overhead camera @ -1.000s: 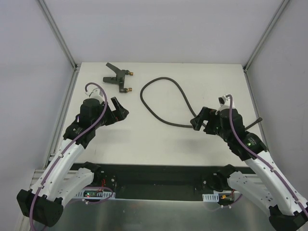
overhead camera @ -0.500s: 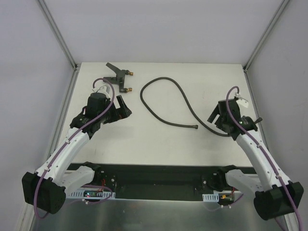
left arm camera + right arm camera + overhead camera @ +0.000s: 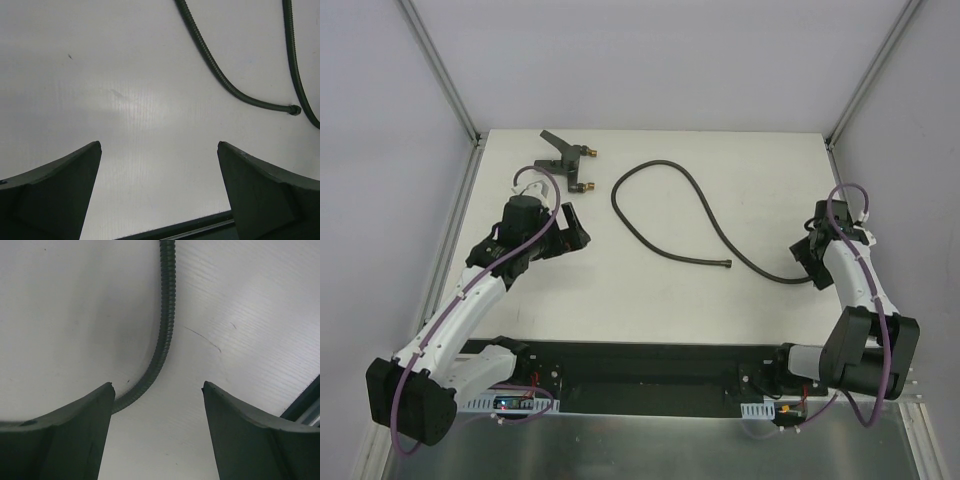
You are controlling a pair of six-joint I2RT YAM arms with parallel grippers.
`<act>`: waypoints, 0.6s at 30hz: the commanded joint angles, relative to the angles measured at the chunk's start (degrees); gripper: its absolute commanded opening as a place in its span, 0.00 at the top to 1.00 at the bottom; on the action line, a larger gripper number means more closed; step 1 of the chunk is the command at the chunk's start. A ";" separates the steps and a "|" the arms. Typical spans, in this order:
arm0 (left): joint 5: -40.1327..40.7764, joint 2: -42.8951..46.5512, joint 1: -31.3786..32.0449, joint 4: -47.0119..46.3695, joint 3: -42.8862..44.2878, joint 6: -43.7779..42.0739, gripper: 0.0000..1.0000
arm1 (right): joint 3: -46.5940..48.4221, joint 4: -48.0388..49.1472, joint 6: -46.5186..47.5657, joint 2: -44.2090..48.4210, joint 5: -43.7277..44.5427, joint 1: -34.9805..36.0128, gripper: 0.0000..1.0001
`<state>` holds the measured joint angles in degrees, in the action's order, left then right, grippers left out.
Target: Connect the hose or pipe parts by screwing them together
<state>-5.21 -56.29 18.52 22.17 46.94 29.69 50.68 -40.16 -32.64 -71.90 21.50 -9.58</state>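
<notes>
The hose point(image 3: 660, 163), thin, dark grey and ribbed along its length, is lying loose on the white table point(image 3: 650, 310) in the middle of the overhead view, curling into an open loop at upper centre. One end of it, a small tip point(image 3: 727, 264), is resting just below centre, just beside the hose's other run. That run is sweeping down and to the right, reaching the right claw point(image 3: 807, 262) near the right edge. The forked fitting point(image 3: 563, 163), dark grey with two brass threaded ends pointing right, is sitting at the upper left of the overhead view, apart from the hose and not joined to it. The left claw point(image 3: 572, 228) is hanging just below the fitting, left of centre, touching neither part. In its own camera the left claw point(image 3: 157, 147) is standing spread wide over bare table, with the hose point(image 3: 220, 80) and its tip point(image 3: 295, 109) running across the upper right of that frame. In the right wrist view the right claw point(image 3: 157, 386) is also standing spread, pinching nothing. There the hose point(image 3: 167, 315) is coming down from top centre, bending toward lower left and passing behind the left-hand finger point(image 3: 65, 440); whether it is touching that finger cannot be told. A faint scratch point(image 3: 202, 337) is showing on the table right of the hose. Purple cables point(image 3: 535, 185) are looping along both arms.
</notes>
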 commanded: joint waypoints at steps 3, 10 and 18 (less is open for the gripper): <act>5.67 -5.11 -8.39 1.03 4.03 3.88 0.02 | -5.58 12.37 2.57 1.23 -13.21 -0.44 0.27; 1.08 -24.28 -16.06 -2.75 18.61 1.51 0.07 | -7.18 21.29 11.89 7.47 -30.47 2.37 0.28; 0.20 -49.07 -15.62 -3.98 38.99 -5.33 0.19 | -5.23 18.89 14.10 9.49 -28.69 2.03 0.28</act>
<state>-4.23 -97.65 2.31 19.27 76.42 29.89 44.47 -22.37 -20.53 -64.66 -4.05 -6.92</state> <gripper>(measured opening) 0.846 0.720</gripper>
